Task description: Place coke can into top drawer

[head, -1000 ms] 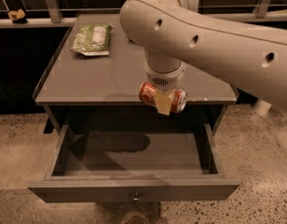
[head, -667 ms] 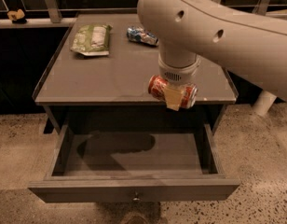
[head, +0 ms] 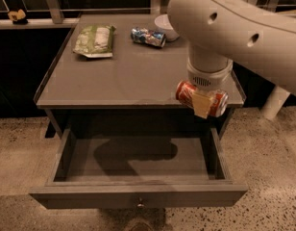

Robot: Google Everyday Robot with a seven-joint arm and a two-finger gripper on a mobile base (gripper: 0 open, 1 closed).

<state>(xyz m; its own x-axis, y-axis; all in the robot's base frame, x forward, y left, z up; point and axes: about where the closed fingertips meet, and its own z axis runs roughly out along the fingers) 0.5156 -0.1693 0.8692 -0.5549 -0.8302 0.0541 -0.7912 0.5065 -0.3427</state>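
The coke can (head: 186, 93) is red with white markings and lies sideways in my gripper (head: 202, 104), which is shut on it. A pale finger (head: 201, 105) crosses the can's front. The can hangs at the cabinet top's front right edge, above the right side of the top drawer (head: 138, 194). The drawer is pulled out, grey, with a small round knob on its front panel, and holds nothing I can see. My white arm reaches in from the upper right.
On the grey cabinet top (head: 114, 76) lie a green snack bag (head: 94, 40), a blue-and-silver can (head: 148, 36) on its side and a white bowl (head: 163, 24) at the back. Speckled floor surrounds the cabinet.
My arm has moved to the right with the coke can, from over the drawer's middle to its right side. The blue-and-silver can and bowl are now uncovered.
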